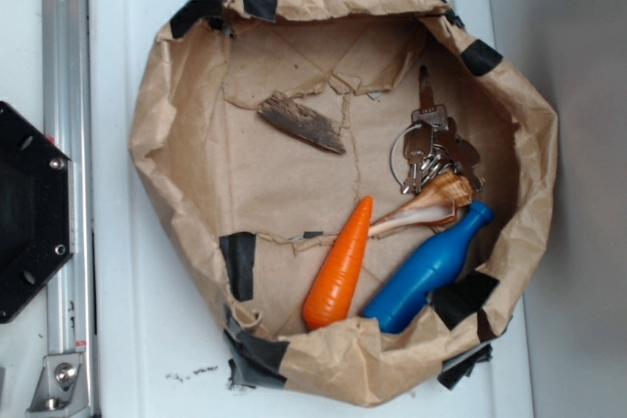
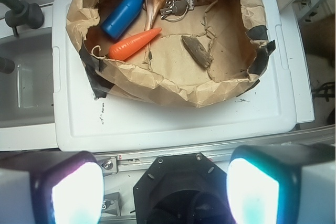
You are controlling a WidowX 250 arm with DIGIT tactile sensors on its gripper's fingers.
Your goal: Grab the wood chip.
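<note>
Okay, I'm looking down into the paper nest (image 1: 157, 124), a brown paper wall patched with black tape, sitting on the white lid (image 1: 127, 7). The chip (image 1: 301, 121) lies flat on the paper floor, up in the far-left part of the nest in the overhead view, its point aimed down toward the centre. It's on its own, nothing touching it, just beside a torn flap of paper. Well apart from it, the rest is bunched together on the other side: the carrot (image 1: 340, 269) leans tip-up, the blue bottle (image 1: 431, 269) lies alongside it, and the shell (image 1: 423, 208) sits between them and the keys (image 1: 431, 149), touching the ring.

Switching to the wrist view. I see the same nest from the other side, so everything flips: the chip (image 2: 196, 52) now sits right of centre, close to the near wall, with the carrot (image 2: 134, 44) to its left and the bottle (image 2: 126, 11) behind that. Shell (image 2: 153, 4) and keys (image 2: 176, 7) are up at the far wall.

The gripper (image 2: 160, 192) is wide open, holding nothing. Both fingers (image 2: 73, 190) glow at the bottom corners of the frame, spread far apart, with the black base (image 2: 178, 187) showing between them. It hangs high and back from the nest, over the base rather than over the paper, well clear of the chip. The overhead view doesn't show the gripper at all, only the black base (image 1: 29, 212) and the rail (image 1: 64, 144) at the left edge.
</note>
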